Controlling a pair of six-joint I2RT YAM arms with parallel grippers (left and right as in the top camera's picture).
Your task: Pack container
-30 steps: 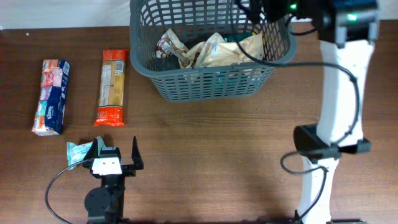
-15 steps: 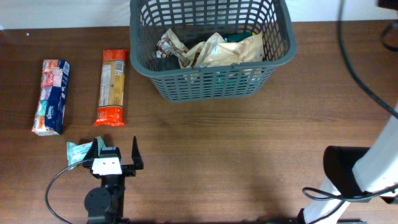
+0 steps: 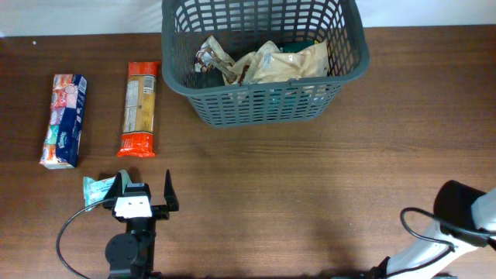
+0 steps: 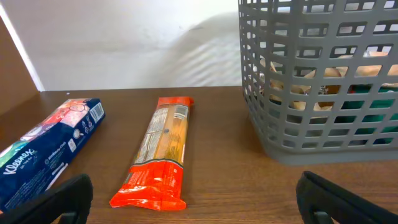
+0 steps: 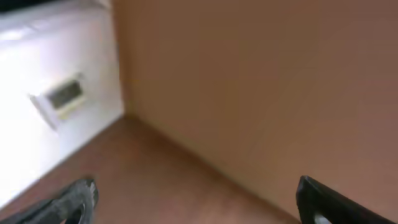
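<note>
The dark grey lattice basket (image 3: pixel 263 108) stands at the back middle of the table and holds several crumpled packets (image 3: pixel 267 63). It also shows in the left wrist view (image 4: pixel 311 124), at the right. My left gripper (image 3: pixel 145 187) rests open and empty near the front left. An orange pasta packet (image 3: pixel 140 108) lies ahead of it and also shows in the left wrist view (image 4: pixel 161 155). My right gripper (image 5: pixel 199 205) is open and empty. The right arm (image 3: pixel 461 217) shows in the overhead view, at the front right corner.
A blue tissue pack (image 3: pixel 64 120) lies at the far left. A small teal packet (image 3: pixel 94 189) lies just left of the left gripper. The right wrist view is blurred: brown surfaces and a white object (image 5: pixel 56 99).
The right arm has swung from over the basket's back right down to the front right corner. The left arm and the packets have not moved.
</note>
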